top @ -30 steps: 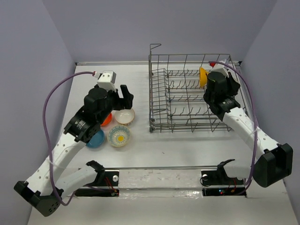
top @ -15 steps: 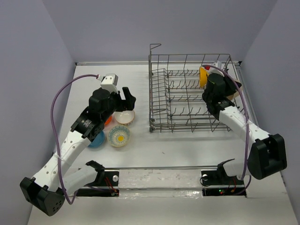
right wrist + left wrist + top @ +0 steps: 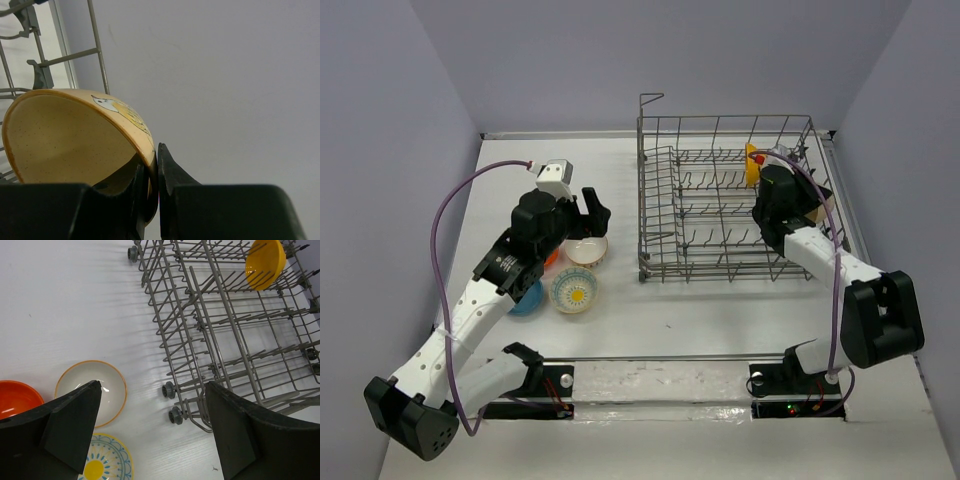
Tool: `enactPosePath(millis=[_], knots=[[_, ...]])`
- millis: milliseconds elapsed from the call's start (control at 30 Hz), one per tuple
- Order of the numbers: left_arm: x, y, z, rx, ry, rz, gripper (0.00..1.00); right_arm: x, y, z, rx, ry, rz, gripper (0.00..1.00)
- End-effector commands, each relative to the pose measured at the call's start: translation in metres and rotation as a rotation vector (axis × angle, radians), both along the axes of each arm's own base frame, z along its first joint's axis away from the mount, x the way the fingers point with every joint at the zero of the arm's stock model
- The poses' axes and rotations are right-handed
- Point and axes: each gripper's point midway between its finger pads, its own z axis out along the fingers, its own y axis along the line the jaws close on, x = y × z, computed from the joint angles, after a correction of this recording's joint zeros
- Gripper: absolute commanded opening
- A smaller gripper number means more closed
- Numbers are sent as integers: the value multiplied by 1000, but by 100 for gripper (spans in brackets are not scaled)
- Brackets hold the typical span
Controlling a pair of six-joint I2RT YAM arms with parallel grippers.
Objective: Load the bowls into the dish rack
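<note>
rack [image 3: 710,212] is set on the right of the table [image 3: 620,180], tines upright so bowls can be stood on edge; a yellow bowl [image 3: 265,262] is lodged so in the far row. the right gripper [image 3: 151,155] is clamped on the rim of a tan bowl [image 3: 65,135], tilted at the rack's right wall, likely for slotting. the left gripper [image 3: 152,390] is spread wide above the white bowl [image 3: 107,387], seemingly for a rim grasp; orange [image 3: 15,397], flower [image 3: 107,462] and blue [image 3: 528,298] bowls wait alongside.

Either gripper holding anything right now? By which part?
Right gripper pinches the tan bowl by its rim, one finger inside, one outside. Left gripper is open and empty.
</note>
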Motion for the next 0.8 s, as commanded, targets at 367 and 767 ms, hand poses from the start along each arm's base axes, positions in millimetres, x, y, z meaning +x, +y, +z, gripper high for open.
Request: enactPosePath(millis=[367, 767], knots=[[4, -3, 5, -13, -32, -4, 93, 11, -13, 9, 13, -81, -89, 1], [4, -4, 1, -8, -24, -4, 93, 21, -11, -6, 0, -45, -119, 1]])
